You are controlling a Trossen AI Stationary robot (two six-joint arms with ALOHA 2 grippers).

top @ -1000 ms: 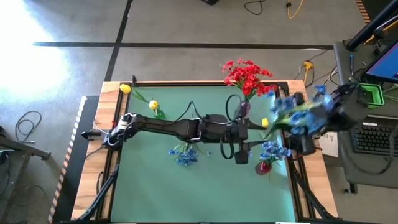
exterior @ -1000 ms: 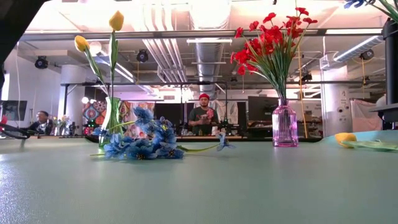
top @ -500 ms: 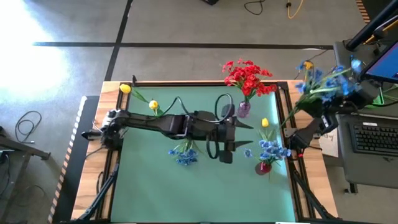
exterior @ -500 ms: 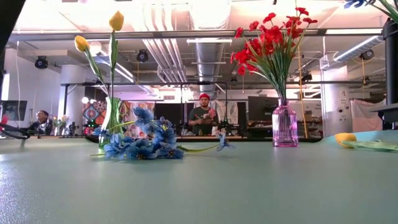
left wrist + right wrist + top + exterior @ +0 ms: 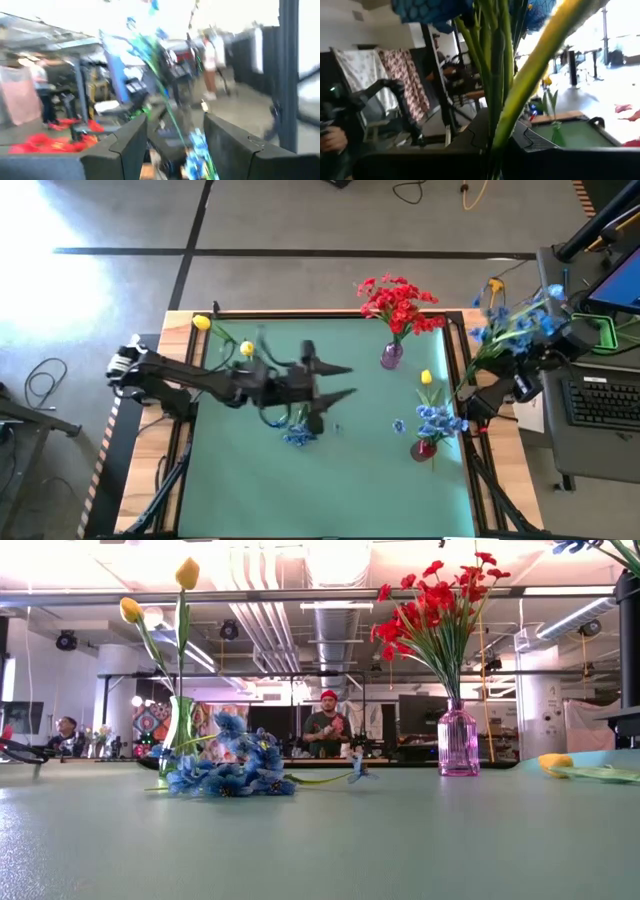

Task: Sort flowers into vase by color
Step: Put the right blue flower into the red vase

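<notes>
My right gripper (image 5: 495, 142) is beyond the table's right edge (image 5: 480, 392), shut on a bunch of blue flowers (image 5: 520, 320). My left gripper (image 5: 338, 380) hangs open over the middle of the table with nothing between its fingers (image 5: 175, 127). Red flowers (image 5: 400, 302) stand in a purple vase (image 5: 458, 745). Two yellow tulips (image 5: 160, 600) stand in a clear vase (image 5: 256, 363). More blue flowers (image 5: 436, 420) stand in a red vase (image 5: 425, 448). A loose blue bunch (image 5: 228, 768) and a yellow flower (image 5: 427, 377) lie on the mat. My right gripper pinches the bunch's stems (image 5: 496, 117) between its two fingers: several thin green stems and one thick yellow-green stem. The fingers lie across the stems. The bunch is lifted clear and tilted. Its blooms are up beyond the table's right edge and its stem ends (image 5: 458, 392) point back toward the mat.
A single small blue blossom (image 5: 398, 425) sticks out from the bunch in the red vase. A keyboard (image 5: 600, 405) and a screen (image 5: 615, 280) stand right of the table. People are in the room behind the far edge (image 5: 325, 725).
My left gripper has drawn back from beside the purple vase toward the table's left edge and is now over the mat's middle, still open. My right gripper has kept the bunch by the table's right edge, and the blooms have swung outward.
</notes>
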